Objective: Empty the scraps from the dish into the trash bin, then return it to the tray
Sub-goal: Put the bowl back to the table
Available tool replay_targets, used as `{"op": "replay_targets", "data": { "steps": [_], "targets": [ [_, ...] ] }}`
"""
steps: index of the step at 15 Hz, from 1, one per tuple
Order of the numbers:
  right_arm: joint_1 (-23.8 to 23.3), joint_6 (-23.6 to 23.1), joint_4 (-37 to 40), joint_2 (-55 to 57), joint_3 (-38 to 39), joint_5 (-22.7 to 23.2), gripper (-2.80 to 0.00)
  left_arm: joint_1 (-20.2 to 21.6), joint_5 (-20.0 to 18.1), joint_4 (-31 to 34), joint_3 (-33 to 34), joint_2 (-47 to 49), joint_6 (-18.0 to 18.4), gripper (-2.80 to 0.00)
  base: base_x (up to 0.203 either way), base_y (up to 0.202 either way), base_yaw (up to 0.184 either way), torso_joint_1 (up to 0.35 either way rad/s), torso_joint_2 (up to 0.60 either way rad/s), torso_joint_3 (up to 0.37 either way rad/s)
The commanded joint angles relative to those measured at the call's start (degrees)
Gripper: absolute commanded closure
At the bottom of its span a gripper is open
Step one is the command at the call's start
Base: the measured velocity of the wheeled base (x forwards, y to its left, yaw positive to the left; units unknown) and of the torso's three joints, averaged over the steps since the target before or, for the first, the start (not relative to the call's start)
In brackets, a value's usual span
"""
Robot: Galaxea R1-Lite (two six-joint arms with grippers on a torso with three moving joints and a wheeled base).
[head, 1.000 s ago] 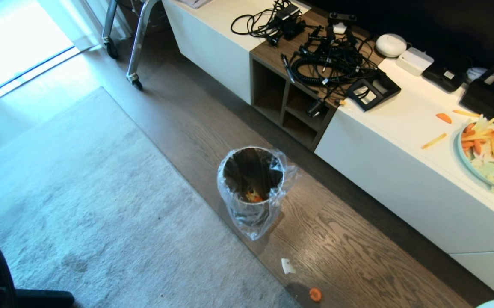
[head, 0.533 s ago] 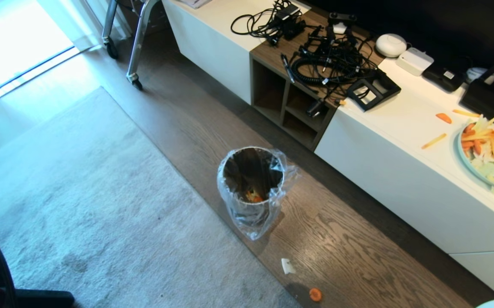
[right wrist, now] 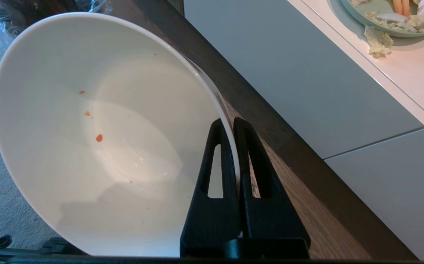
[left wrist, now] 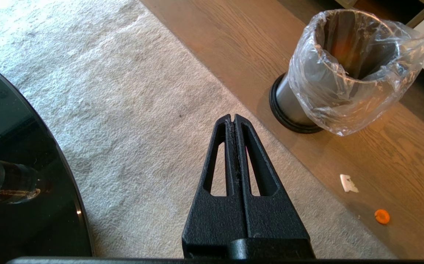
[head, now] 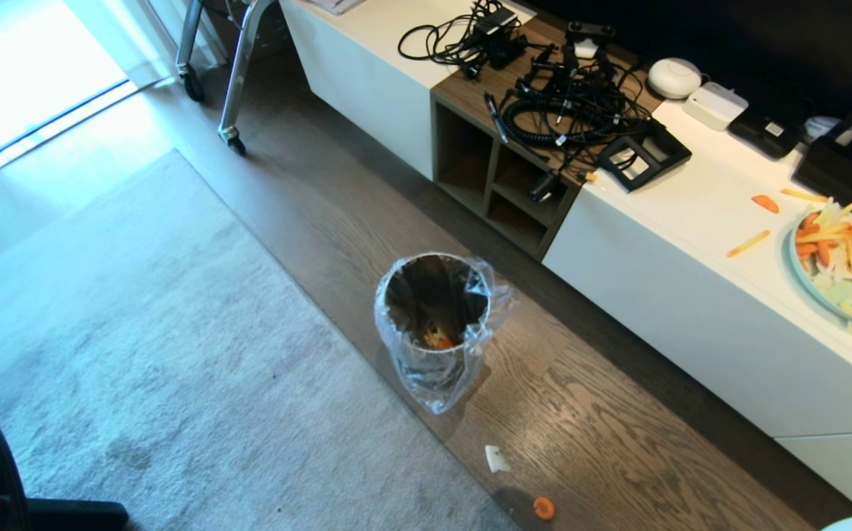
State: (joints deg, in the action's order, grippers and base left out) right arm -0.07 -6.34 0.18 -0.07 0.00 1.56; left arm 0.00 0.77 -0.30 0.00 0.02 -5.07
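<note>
Nothing has moved since the earlier head frames; scene and both arms static. Neither arm shows in the head view.

Right pincer (right wrist: pixel 232 123) is clamped tight on the rim of the dish (right wrist: pixel 98 135), one finger inside the wall and one outside. Dish is held tipped on its side, mouth facing the wrist camera. Inside is bare white except a few tiny orange specks; no carrot slices in it. A sliver of its rim shows at the bottom right corner of the head view.

Left pincer (left wrist: pixel 233 118) is fully closed, fingers pressed together, holding nothing. It hangs over the grey rug (left wrist: pixel 131 91), near the rug's edge.

Trash bin (head: pixel 434 324) stands upright on the wood floor (head: pixel 603 442) just beside the rug, clear bag liner draped over its rim. Orange scraps (head: pixel 437 341) lie at the bottom of the bin. One carrot slice (head: pixel 543 507) lies on the floor, apart from the bin, with a small white scrap (head: pixel 496 459) between it and the bin.

White cabinet surface (head: pixel 691 214) carries a pale-blue plate (head: pixel 802 276) of vegetable strips, a few loose strips beside it, and a tangle of cables (head: pixel 566 103) farther back. Tray not in view. Black round tabletop (left wrist: pixel 10 154) edge shows in the left wrist view.
</note>
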Motion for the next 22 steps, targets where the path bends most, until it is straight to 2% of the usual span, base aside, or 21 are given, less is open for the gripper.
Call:
{"op": "replay_targets", "data": {
  "steps": [1, 6, 22],
  "targets": [
    [-0.01, -0.08, -0.01, 0.07, 0.0, 0.02, 0.0, 0.0, 0.02, -0.05, 0.0, -0.02, -0.03, 0.0, 0.0, 0.0, 0.0, 0.0, 0.0, 0.0],
    [0.01, -0.08, -0.01, 0.07, 0.0, 0.04, 0.0, 0.0, 0.02, -0.05, 0.0, -0.02, -0.12, 0.0, 0.0, 0.0, 0.0, 0.001, 0.0, 0.078],
    [-0.01, -0.08, -0.01, 0.07, 0.0, 0.02, 0.0, 0.0, 0.02, -0.05, 0.0, -0.02, -0.21, 0.0, 0.0, 0.0, 0.0, 0.002, 0.0, 0.2]
  ]
}}
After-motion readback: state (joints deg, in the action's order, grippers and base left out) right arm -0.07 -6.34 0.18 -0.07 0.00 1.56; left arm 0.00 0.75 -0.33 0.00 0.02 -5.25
